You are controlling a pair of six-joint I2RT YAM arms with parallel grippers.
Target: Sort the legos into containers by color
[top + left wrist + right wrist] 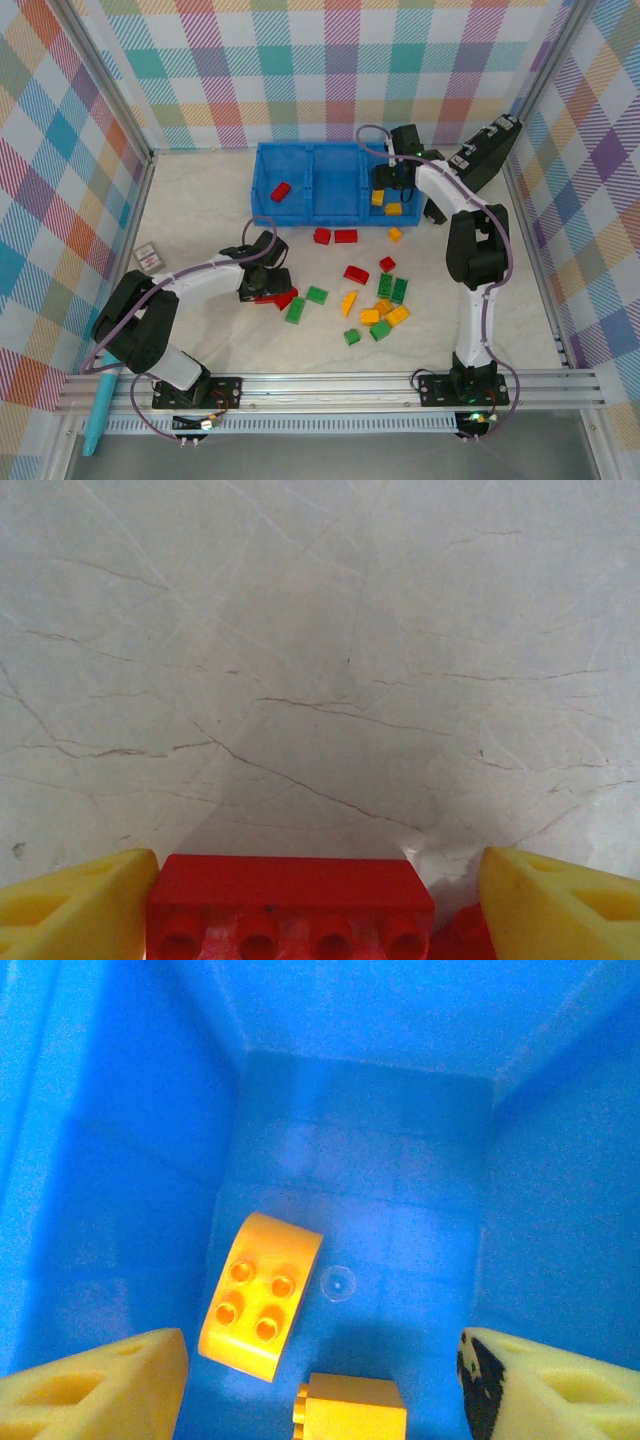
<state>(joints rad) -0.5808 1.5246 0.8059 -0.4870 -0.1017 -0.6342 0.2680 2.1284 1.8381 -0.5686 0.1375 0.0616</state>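
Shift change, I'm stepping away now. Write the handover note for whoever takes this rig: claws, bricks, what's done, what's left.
Left claw: open, down at the table, astride a red brick, not shut on it.
Right claw: open inside the blue tray's right compartment, over two yellow-orange bricks lying there.
Done: another red piece in the left compartment, those two yellow-orange ones in the right.
Left: the loose legos in front of the tray, red, yellow-orange and every green lego; middle compartment likely for green.

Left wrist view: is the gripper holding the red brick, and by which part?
Nothing is gripped: the left gripper stands open astride the red brick, a gap beside one finger.
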